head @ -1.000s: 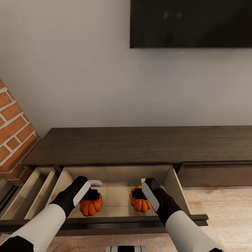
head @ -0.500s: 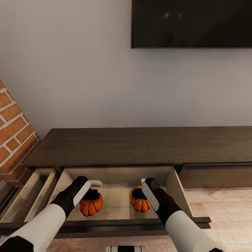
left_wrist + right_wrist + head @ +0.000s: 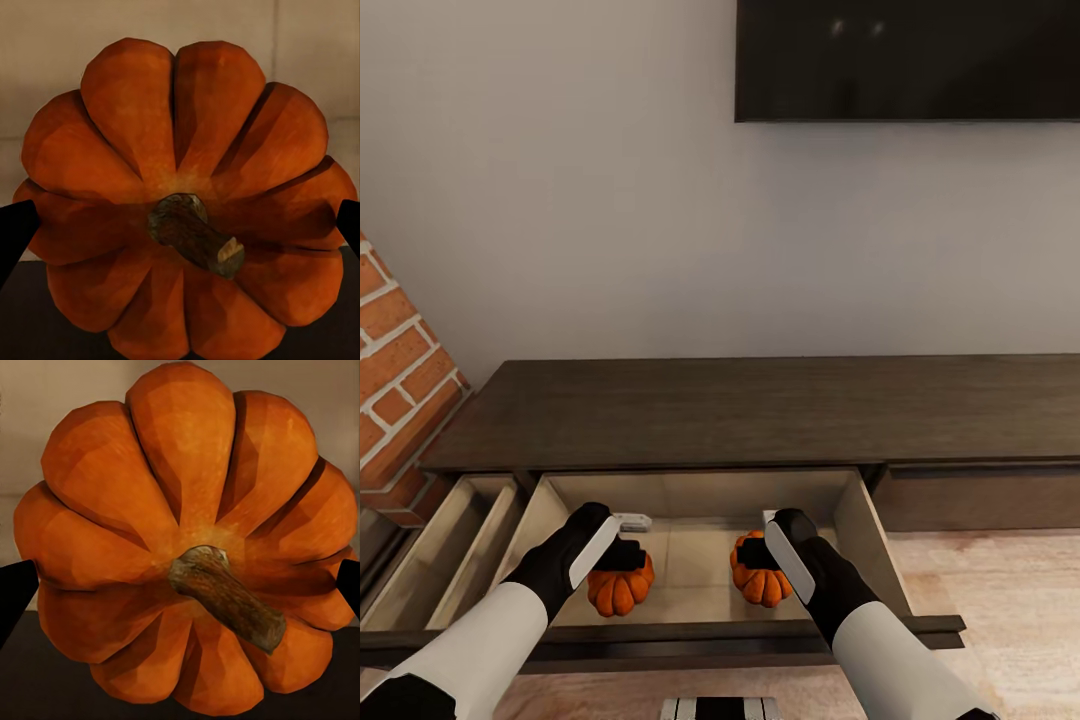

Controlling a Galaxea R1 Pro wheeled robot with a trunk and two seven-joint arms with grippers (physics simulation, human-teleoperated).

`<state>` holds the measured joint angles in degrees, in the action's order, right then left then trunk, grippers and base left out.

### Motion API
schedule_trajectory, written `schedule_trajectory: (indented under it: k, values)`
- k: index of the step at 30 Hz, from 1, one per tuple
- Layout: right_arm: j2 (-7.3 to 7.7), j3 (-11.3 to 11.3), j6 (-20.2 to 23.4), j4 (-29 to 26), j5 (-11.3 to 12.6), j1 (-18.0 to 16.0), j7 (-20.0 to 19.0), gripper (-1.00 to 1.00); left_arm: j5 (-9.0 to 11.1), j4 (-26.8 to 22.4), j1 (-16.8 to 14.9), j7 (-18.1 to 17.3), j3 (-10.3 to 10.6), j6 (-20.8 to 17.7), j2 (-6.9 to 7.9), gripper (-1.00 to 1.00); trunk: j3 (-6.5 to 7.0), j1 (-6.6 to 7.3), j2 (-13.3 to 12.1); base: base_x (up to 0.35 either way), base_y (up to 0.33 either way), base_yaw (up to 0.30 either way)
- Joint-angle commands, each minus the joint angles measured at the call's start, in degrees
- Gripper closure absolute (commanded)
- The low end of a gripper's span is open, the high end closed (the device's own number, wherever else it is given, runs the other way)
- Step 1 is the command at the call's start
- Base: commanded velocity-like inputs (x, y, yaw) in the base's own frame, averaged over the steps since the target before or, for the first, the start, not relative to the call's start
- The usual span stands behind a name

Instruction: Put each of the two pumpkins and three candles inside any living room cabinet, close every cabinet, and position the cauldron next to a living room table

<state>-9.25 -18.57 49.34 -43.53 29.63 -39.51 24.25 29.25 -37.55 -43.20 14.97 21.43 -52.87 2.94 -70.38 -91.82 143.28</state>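
Head view: each pincer, left (image 3: 622, 556) and right (image 3: 753, 553), is clamped on a pumpkin (image 3: 619, 590), (image 3: 761, 582) inside the open cabinet (image 3: 760, 410) drawer; release, candles, closing and cauldron remain.

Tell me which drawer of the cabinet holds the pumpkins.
The wide middle drawer, pulled open: both pumpkins, one under the left pincer and one under the right pincer. The narrower open drawer beside the brick shows none.
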Motion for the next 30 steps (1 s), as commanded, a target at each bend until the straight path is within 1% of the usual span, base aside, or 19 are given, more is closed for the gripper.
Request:
schedule_trajectory:
  k: [1, 8, 17, 20, 26, 29, 30]
  values:
    - [0.02, -0.2, 0.0, -0.1, 0.6, 0.0, 0.5, 1.00, 0.5, -0.1, 0.0, 0.5, 0.4, -0.1, 0.08, 1.00, -0.05, 0.02, 0.0, 0.000, 0.000, 0.000]
    - [0.02, -0.2, -2.1, 0.5, 0.6, 0.0, 0.5, 1.00, 0.5, -0.2, 0.0, 0.4, 0.4, 1.7, 0.07, 1.00, -0.05, 0.02, 0.0, 0.000, 0.000, 0.000]
    - [0.03, -0.2, -2.6, 0.9, 0.5, 0.0, 0.5, 1.00, 0.5, -0.4, 0.0, 0.4, 0.4, 2.5, 0.27, 1.00, -2.04, -0.21, 0.1, 0.000, 0.000, 0.000]
    - [0.02, -0.2, -2.6, 0.9, 0.5, 0.0, 0.5, 1.00, 0.5, -0.4, 0.0, 0.2, 0.4, 3.7, 0.44, 1.00, -2.71, -0.29, 0.2, 0.000, 0.000, 0.000]
    - [0.02, -0.2, -2.6, 0.9, 0.5, 0.0, 0.5, 1.00, 0.5, -0.4, 0.0, 0.3, 0.2, 5.5, 0.63, 1.00, -2.71, -0.29, 0.2, 0.000, 0.000, 0.000]
    - [0.06, -0.2, -2.6, 0.9, 0.5, 0.0, 0.5, 1.00, 0.5, -0.4, 0.0, 0.3, 0.3, 6.3, 0.65, 1.00, -3.37, -0.37, 0.2, 0.000, 0.000, 0.000]
    - [0.08, -0.2, -2.7, 0.9, 0.6, 0.0, 0.5, 1.00, 0.5, -0.4, 0.0, 0.3, 0.3, 6.5, 0.66, 1.00, -3.37, -0.37, 0.2, 0.000, 0.000, 0.000]
